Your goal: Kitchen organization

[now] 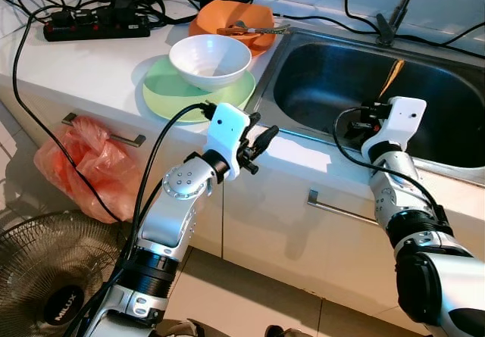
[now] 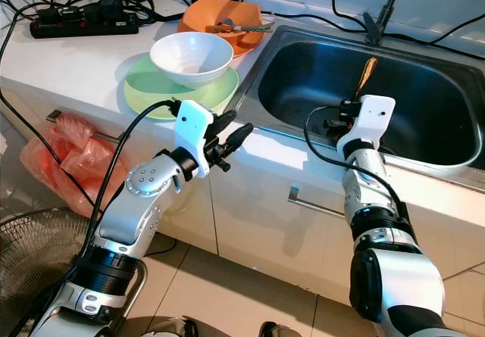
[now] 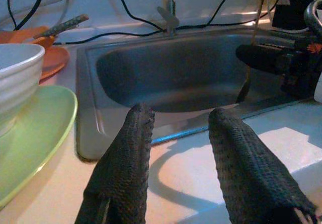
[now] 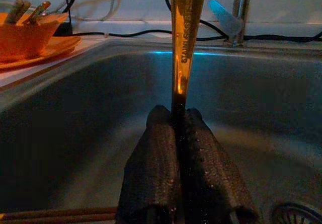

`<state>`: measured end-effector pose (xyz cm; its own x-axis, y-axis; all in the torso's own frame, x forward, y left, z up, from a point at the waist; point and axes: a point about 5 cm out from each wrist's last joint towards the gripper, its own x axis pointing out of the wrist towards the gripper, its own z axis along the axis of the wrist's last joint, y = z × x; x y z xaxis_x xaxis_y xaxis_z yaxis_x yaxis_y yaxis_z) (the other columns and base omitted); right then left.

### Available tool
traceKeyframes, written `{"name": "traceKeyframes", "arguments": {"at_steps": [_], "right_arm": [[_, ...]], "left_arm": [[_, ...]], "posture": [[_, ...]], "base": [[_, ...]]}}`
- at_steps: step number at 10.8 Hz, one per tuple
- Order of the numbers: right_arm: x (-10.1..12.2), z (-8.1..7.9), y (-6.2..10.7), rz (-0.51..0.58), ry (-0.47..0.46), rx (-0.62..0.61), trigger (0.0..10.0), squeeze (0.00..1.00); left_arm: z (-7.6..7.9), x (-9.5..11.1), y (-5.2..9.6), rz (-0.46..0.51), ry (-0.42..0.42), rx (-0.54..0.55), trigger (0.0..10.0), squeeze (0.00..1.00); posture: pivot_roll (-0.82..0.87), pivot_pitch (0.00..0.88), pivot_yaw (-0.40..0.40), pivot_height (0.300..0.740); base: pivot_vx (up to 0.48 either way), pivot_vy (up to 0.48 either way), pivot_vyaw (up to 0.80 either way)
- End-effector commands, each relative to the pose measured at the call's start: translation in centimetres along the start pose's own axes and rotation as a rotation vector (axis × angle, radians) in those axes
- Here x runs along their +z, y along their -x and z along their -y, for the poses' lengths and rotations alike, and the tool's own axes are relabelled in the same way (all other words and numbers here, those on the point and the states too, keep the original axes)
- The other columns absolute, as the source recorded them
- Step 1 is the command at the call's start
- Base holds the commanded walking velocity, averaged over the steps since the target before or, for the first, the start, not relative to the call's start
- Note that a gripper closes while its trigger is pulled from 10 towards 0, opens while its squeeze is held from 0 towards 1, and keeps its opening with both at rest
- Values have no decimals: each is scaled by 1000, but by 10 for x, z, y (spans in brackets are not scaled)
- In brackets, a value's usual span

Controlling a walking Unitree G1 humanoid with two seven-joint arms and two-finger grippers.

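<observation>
Right wrist view: right pincer (image 4: 176,133) grips utensil (image 4: 186,38) stamped "STAINLESS"; left pincer (image 3: 178,126) open.

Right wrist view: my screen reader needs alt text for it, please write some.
The right gripper has its two black fingers shut on a golden stainless-steel utensil handle, held upright over the steel sink basin. An orange bowl with utensils sits on the counter beyond.
</observation>
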<state>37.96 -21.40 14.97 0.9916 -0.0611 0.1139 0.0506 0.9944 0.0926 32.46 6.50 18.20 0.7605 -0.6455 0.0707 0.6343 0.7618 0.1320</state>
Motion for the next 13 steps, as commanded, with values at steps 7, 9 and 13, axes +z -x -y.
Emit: {"name": "traceKeyframes", "arguments": {"at_steps": [7, 9, 13], "right_arm": [[-11, 1, 5, -38, -4, -1, 10000, 584], [-11, 1, 6, -37, -5, -2, 10000, 0], [10, -13, -4, 63, -68, 52, 10000, 0]], "left_arm": [[6, 2, -1, 4, -3, -16, 10000, 0], [7, 2, -1, 4, -3, -16, 10000, 0], [1, 6, -1, 31, -13, 27, 10000, 0]], "posture": [[61, 121, -45, 740], [62, 119, -45, 740], [61, 118, -43, 740]], "base": [[0, 0, 0], [0, 0, 0], [0, 0, 0]]}}
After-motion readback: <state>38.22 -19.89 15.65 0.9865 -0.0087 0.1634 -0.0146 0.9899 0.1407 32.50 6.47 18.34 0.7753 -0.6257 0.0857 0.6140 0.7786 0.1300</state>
